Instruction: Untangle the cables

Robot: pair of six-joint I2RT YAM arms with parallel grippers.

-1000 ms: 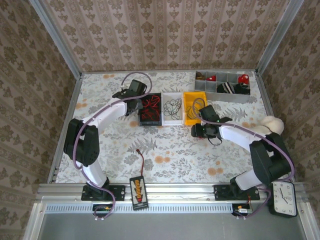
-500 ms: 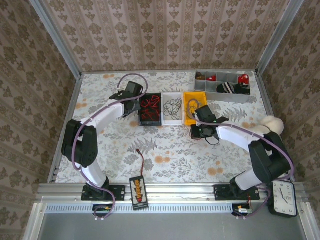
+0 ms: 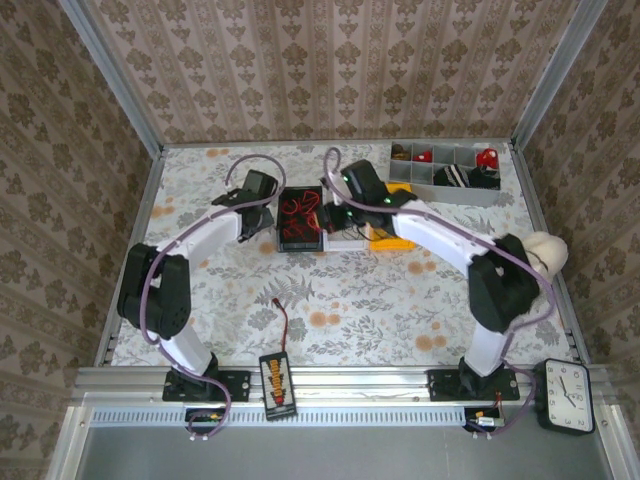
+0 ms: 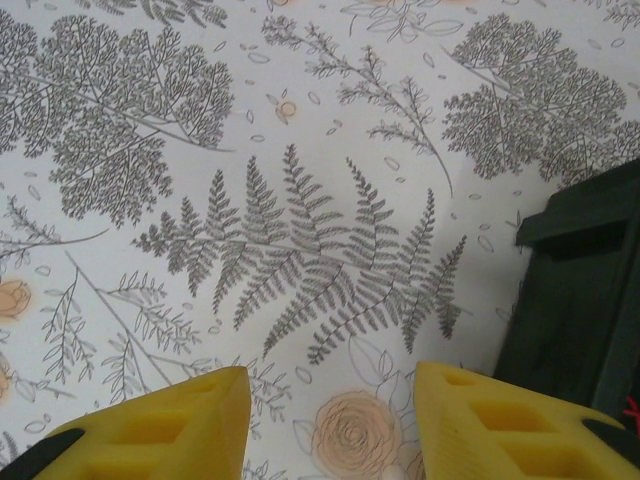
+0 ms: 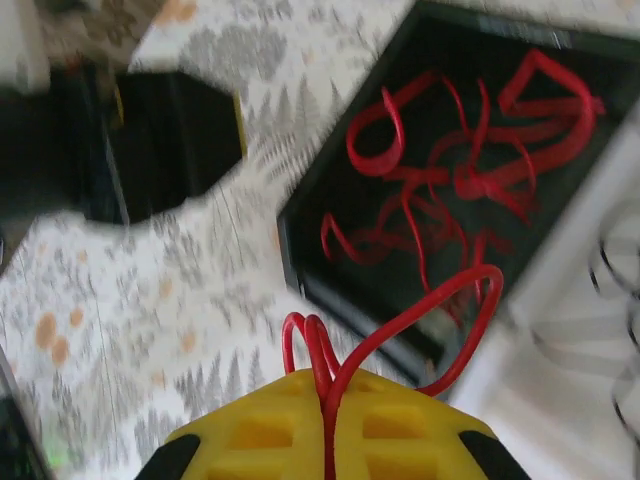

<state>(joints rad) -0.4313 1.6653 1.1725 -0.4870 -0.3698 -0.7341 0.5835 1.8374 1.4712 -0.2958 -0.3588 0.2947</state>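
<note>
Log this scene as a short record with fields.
left tool: open, empty, over the table beside the black bin
right tool: shut on a red wire, close to the black bin
black bin contents: loose red wires
white bin: right next to the black bin

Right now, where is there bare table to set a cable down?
Bare: the table from the black bin down to the orange-black device, and its far-left corner. Crowded: around that bin, the open left gripper beside it, the right gripper by its rim, shut on a red cable.
</note>
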